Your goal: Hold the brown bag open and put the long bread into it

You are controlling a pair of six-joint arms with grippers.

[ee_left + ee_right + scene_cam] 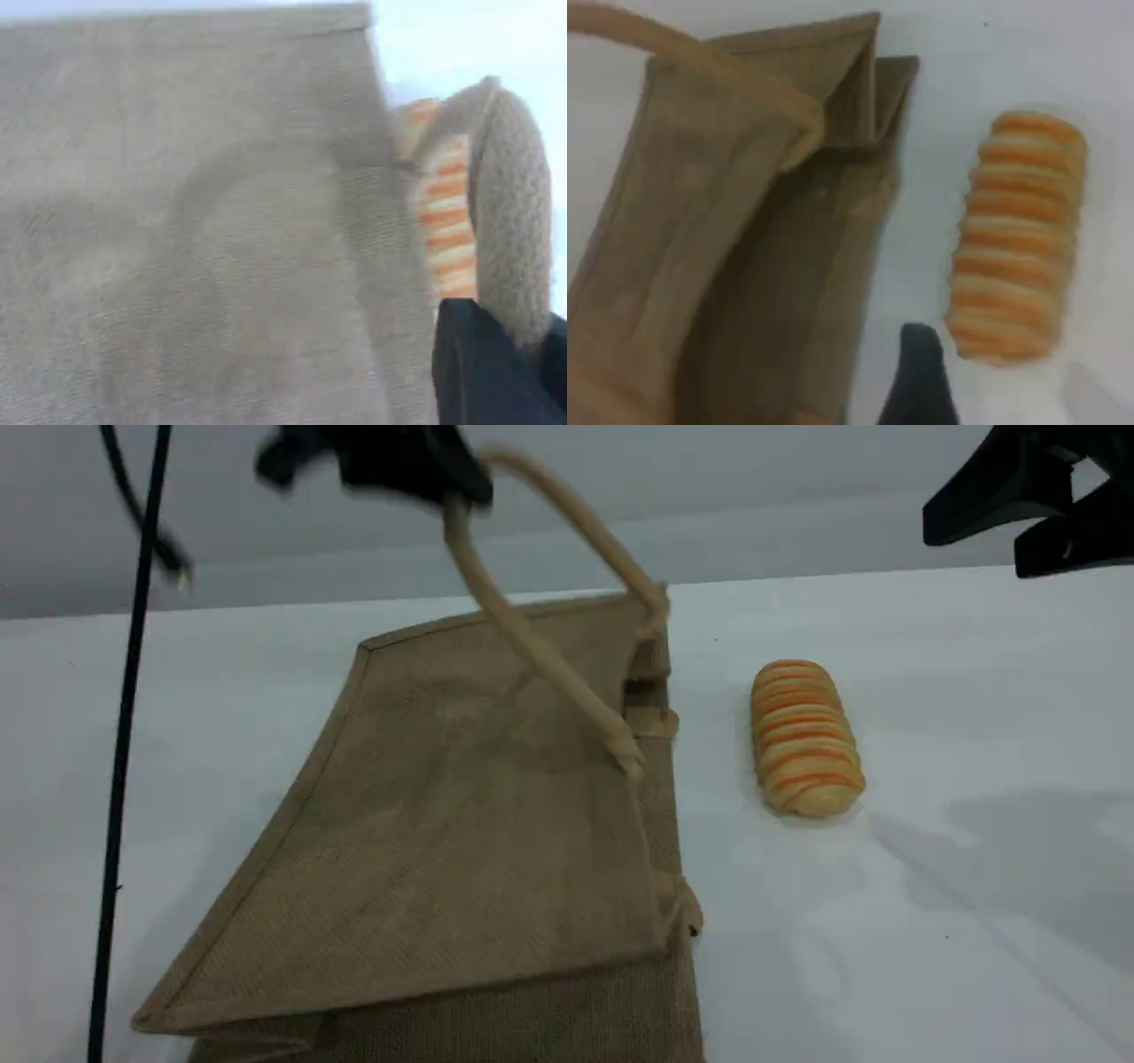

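The left gripper (443, 478) has its jaws closed on the handle (532, 646) of the brown bag (461, 841), lifting its upper side. The right gripper (1028, 505) hangs with jaws apart. The long bread (804, 737) lies on the bench (974, 691) just beside the bag's mouth.

The brown bag (461, 824) is laid on the white table (974, 921), at centre-left. Its upper panel is raised at the right edge, where the mouth is located. One loop handle (532, 638) is pulled up and to the left and is clamped in the left gripper (443, 483) at the top edge. The long bread (804, 737) is positioned just right of the mouth, apart from the bag. The right gripper (1028, 522) is seen at the top right, well above the table, with its jaws spread and empty. A black cable (124, 717) is hung at the left.
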